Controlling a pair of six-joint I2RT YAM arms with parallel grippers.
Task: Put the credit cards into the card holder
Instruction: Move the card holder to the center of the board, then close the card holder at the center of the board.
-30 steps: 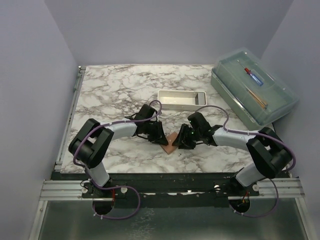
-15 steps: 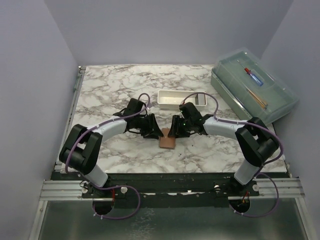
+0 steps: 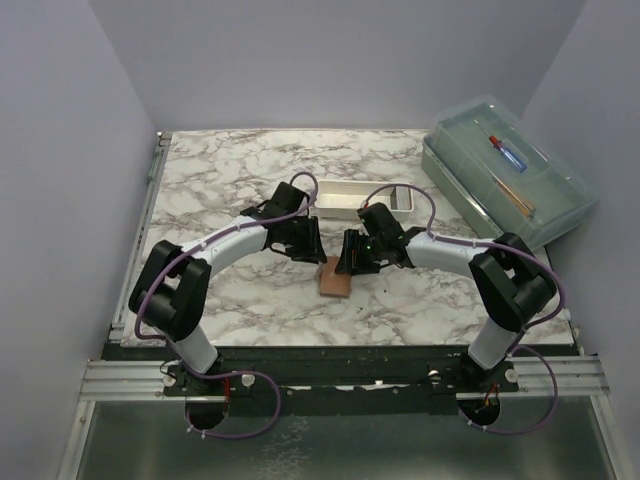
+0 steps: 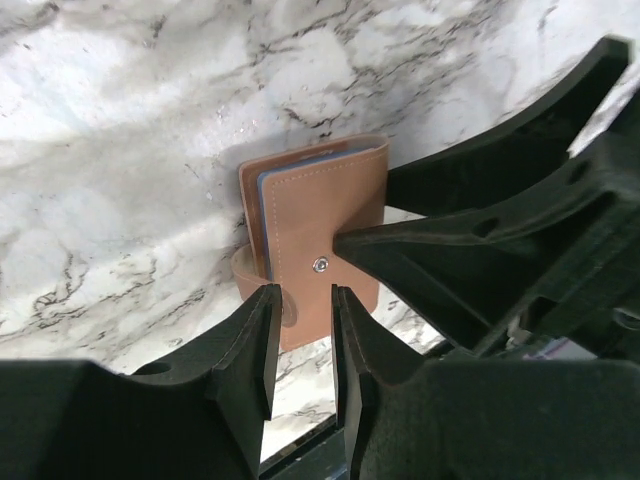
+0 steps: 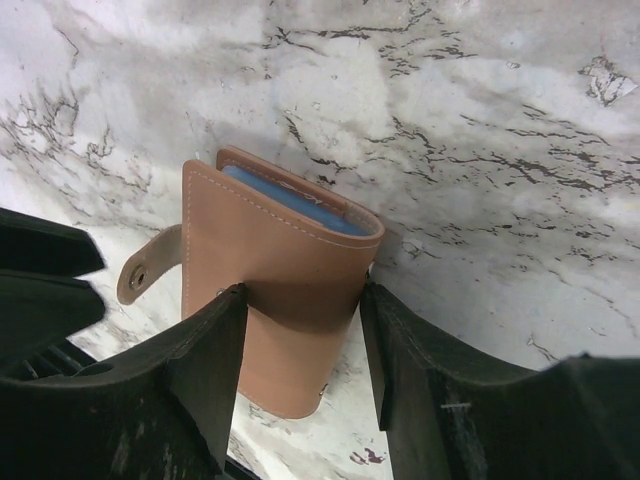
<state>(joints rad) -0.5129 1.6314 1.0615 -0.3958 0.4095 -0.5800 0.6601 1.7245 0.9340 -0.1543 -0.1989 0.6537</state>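
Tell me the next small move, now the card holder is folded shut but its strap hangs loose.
Probably swing the strap over and press it onto the snap stud with the left gripper. The card holder lies folded, the right gripper straddles it, and the left gripper's tips sit right beside the loose strap end.
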